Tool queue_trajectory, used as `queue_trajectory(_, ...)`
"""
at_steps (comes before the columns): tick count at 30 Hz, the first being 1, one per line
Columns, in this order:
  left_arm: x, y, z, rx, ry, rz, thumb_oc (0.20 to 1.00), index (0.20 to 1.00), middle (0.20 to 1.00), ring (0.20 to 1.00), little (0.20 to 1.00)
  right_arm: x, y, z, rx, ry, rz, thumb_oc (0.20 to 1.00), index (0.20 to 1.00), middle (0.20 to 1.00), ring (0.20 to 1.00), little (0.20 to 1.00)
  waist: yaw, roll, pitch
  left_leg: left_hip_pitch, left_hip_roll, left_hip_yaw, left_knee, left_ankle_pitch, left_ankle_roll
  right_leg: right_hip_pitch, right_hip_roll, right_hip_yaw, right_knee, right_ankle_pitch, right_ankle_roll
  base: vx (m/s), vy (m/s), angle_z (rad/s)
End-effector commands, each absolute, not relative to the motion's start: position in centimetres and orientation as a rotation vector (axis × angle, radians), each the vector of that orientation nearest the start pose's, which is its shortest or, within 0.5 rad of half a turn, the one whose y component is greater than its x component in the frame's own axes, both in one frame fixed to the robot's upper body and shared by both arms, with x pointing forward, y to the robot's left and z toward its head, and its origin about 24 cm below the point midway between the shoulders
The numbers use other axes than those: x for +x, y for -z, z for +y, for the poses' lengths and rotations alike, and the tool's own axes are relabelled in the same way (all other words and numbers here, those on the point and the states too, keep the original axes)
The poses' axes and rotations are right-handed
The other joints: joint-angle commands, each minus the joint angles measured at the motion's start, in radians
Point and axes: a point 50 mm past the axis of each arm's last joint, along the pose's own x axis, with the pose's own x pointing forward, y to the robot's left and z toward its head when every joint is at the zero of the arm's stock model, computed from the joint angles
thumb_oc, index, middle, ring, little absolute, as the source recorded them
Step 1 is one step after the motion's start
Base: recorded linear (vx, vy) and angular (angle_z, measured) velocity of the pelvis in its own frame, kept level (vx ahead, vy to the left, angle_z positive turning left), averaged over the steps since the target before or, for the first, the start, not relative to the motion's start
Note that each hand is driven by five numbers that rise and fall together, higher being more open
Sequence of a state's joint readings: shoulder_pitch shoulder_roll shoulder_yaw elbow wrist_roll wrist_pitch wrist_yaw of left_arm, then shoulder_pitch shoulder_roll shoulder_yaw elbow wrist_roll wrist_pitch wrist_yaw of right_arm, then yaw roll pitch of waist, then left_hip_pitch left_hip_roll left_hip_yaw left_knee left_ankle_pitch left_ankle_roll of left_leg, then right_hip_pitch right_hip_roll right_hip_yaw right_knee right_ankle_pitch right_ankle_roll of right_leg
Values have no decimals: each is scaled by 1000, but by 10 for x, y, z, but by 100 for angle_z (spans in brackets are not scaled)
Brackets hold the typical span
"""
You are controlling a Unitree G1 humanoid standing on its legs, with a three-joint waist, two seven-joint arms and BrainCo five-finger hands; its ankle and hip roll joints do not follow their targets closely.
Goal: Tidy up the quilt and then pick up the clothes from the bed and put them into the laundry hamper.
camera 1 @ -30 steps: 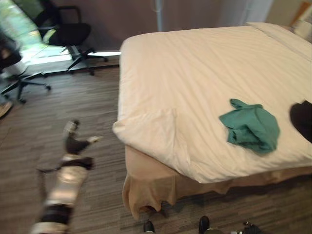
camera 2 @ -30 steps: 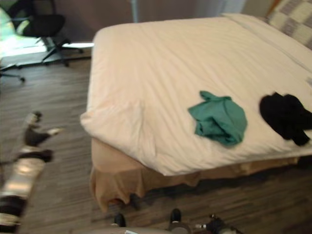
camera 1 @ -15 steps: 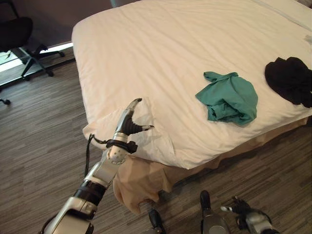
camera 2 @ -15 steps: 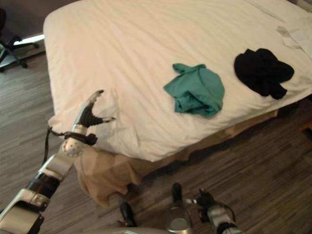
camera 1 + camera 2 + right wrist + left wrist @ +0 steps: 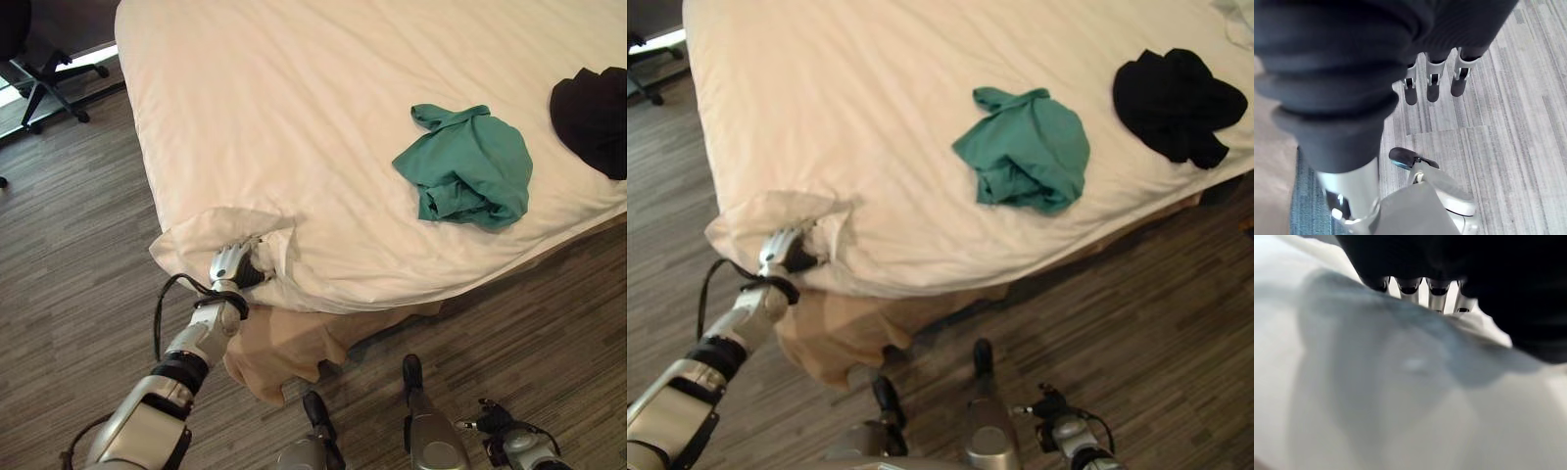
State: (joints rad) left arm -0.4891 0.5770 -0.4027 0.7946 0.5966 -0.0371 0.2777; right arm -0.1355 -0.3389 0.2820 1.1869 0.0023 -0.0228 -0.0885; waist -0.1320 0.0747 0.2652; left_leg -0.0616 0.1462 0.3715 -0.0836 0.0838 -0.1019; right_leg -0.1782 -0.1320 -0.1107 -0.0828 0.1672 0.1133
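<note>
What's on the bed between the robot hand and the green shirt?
Nothing but bare white quilt. In the left eye view the left robot hand is at the quilt's folded corner, and smooth cover runs from there to the green shirt.

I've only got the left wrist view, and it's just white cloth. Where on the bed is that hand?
Observer: The left hand is at the quilt's folded-over corner, at the near corner of the bed.
Operator: Any clothes up there?
Observer: Two. A green garment lies crumpled on the quilt, apart from that hand, and a black garment lies farther to the robot's right.
Operator: And the other hand?
Observer: The right hand hangs open over the wood floor, holding nothing.
</note>
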Motion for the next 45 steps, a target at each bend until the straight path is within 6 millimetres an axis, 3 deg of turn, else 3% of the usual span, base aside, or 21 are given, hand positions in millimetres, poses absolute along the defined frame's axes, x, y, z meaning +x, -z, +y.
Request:
queue_trajectory(1, 281, 11, 308, 1353, -36, 484, 200, 200, 200, 200, 200, 161, 134, -252, -468, 85, 1017, 1000, 1000, 1000, 1000, 1000, 15, -77, 12, 53, 36, -57, 90, -92, -37, 33, -95, -31, 47, -83, 63, 47, 31, -1)
queue_trajectory(3, 269, 25, 308, 1317, -24, 534, 200, 200, 200, 200, 200, 163, 132, -253, -457, 102, 1009, 1000, 1000, 1000, 1000, 1000, 16, -76, 4, 56, 35, -59, 85, -89, -36, 39, -95, -32, 44, -82, 62, 55, 37, -1)
queue_trajectory(5, 212, 83, 299, 1152, 25, 765, 200, 200, 200, 200, 200, 181, 121, -261, -419, 173, 938, 1000, 1000, 1000, 1000, 1000, 24, -67, -25, 98, 30, -66, 54, -88, -33, 86, -90, -40, 26, -89, 61, 106, 68, 0)
queue_trajectory(7, 177, 107, 294, 1049, 31, 898, 520, 520, 520, 520, 520, 199, 107, -270, -399, 221, 860, 1000, 1000, 1000, 1000, 1000, 31, -65, -48, 123, 29, -71, 27, -82, -32, 115, -87, -48, 9, -90, 63, 74, 47, 4)
queue_trajectory(8, 160, 117, 293, 993, 23, 960, 1000, 1000, 1000, 1000, 1000, 211, 96, -276, -402, 242, 804, 1000, 1000, 1000, 1000, 1000, 37, -65, -61, 132, 27, -76, 11, -75, -32, 123, -86, -51, 3, -90, 62, 55, 36, 9)
queue_trajectory(12, 114, 136, 287, 867, 35, 1085, 1000, 1000, 1000, 1000, 1000, 250, 47, -304, -498, 279, 599, 1000, 1000, 1000, 1000, 1000, 61, -70, -94, 145, 30, -91, -4, -71, -32, 144, -88, -70, -4, -95, 64, 30, 33, 18)
queue_trajectory(14, 89, 146, 280, 826, 7, 1164, 1000, 1000, 1000, 1000, 1000, 252, 41, -279, -485, 207, 479, 1000, 1000, 1000, 1000, 1000, 55, -77, -97, 151, 29, -86, -4, -72, -29, 147, -84, -66, -4, -93, 65, -21, 35, 21)
queue_trajectory(16, 45, 158, 270, 766, 10, 1315, 1000, 1000, 1000, 1000, 1000, 274, -23, -245, -533, 79, 97, 1000, 1000, 1000, 1000, 1000, 69, -89, -109, 164, 34, -92, -4, -78, -29, 160, -84, -72, -4, -97, 68, 6, 10, -3)
queue_trajectory(17, 45, 158, 270, 766, 10, 1315, 1000, 1000, 1000, 1000, 1000, 274, -23, -245, -533, 79, 98, 1000, 1000, 1000, 1000, 1000, 69, -90, -111, 160, 33, -93, -4, -75, -28, 157, -85, -72, -4, -95, 67, 23, 10, -3)
queue_trajectory(18, 35, 161, 266, 750, 23, 1345, 1000, 1000, 1000, 1000, 1000, 277, -35, -238, -542, 55, 30, 787, 787, 787, 787, 787, 76, -92, -117, 161, 34, -94, -4, -76, -28, 160, -86, -76, -4, -96, 68, 23, 4, 4)
queue_trajectory(19, 20, 165, 258, 727, 53, 1385, 1000, 1000, 1000, 1000, 1000, 290, -71, -213, -565, -13, -156, 329, 329, 329, 329, 329, 100, -99, -125, 161, 37, -103, -4, -78, -28, 169, -88, -86, -4, -100, 68, 39, 0, 7)
queue_trajectory(20, 15, 165, 256, 729, 69, 1394, 1000, 1000, 1000, 1000, 1000, 296, -83, -202, -572, -36, -216, 200, 200, 200, 200, 200, 113, -102, -129, 160, 38, -108, -4, -78, -28, 172, -89, -92, -4, -101, 69, 43, -5, 16)
queue_trajectory(24, 3, 166, 253, 739, 121, 1412, 1000, 1000, 1000, 1000, 1000, 313, -127, -154, -592, -152, -440, 200, 200, 200, 200, 200, 157, -109, -120, 157, 40, -123, -4, -78, -28, 185, -91, -109, -4, -107, 69, 3, -2, 26)
queue_trajectory(28, 30, 162, 262, 822, 141, 1314, 1000, 1000, 1000, 1000, 1000, 333, -177, -84, -530, -282, -627, 200, 200, 200, 200, 200, 226, -119, -40, 102, 39, -161, -4, -51, -29, 153, -97, -122, -4, -97, 67, -194, -31, 17)
queue_trajectory(31, 98, 146, 274, 960, 144, 1092, 1000, 1000, 1000, 1000, 1000, 356, -219, -42, -514, -333, -678, 200, 200, 200, 200, 200, 276, -111, 98, -56, 56, -216, 88, -30, -44, 32, -115, -134, 63, -87, 58, -289, -40, 26)
queue_trajectory(36, 168, 126, 254, 1030, 165, 837, 1000, 1000, 1000, 1000, 1000, 367, -216, -20, -451, -339, -600, 200, 200, 200, 200, 200, 283, -94, 148, -235, 67, -251, 176, -20, -62, -114, -143, -155, 161, -101, 56, -188, 2, 27)
queue_trajectory(38, 214, 105, 228, 997, 152, 648, 1000, 1000, 1000, 1000, 1000, 367, -183, -16, -364, -360, -466, 200, 200, 200, 200, 200, 277, -78, 174, -328, 63, -266, 221, -21, -70, -191, -156, -163, 215, -118, 57, -165, 11, 16)
queue_trajectory(42, 240, 88, 208, 938, 145, 520, 1000, 1000, 1000, 1000, 1000, 354, -125, -14, -335, -431, -282, 200, 200, 200, 200, 200, 264, -66, 189, -365, 57, -277, 254, -30, -68, -226, -167, -161, 253, -127, 58, -44, 19, 13)
queue_trajectory(43, 243, 88, 197, 934, 178, 499, 1000, 1000, 1000, 1000, 1000, 334, -73, -9, -305, -532, -95, 200, 200, 200, 200, 200, 259, -63, 194, -349, 57, -274, 254, -36, -67, -211, -171, -164, 250, -129, 58, 0, 0, 0)
queue_trajectory(44, 243, 88, 197, 934, 179, 500, 1000, 1000, 1000, 1000, 1000, 334, -72, -9, -305, -532, -95, 200, 200, 200, 200, 200, 259, -63, 194, -348, 58, -274, 253, -36, -67, -210, -171, -164, 250, -129, 58, 24, 35, -6)
queue_trajectory(45, 236, 96, 188, 942, 233, 522, 1000, 1000, 1000, 1000, 1000, 296, -24, 5, -235, -735, 96, 200, 200, 200, 200, 200, 256, -65, 192, -309, 56, -269, 230, -38, -65, -172, -171, -167, 222, -126, 60, 26, 19, -9)
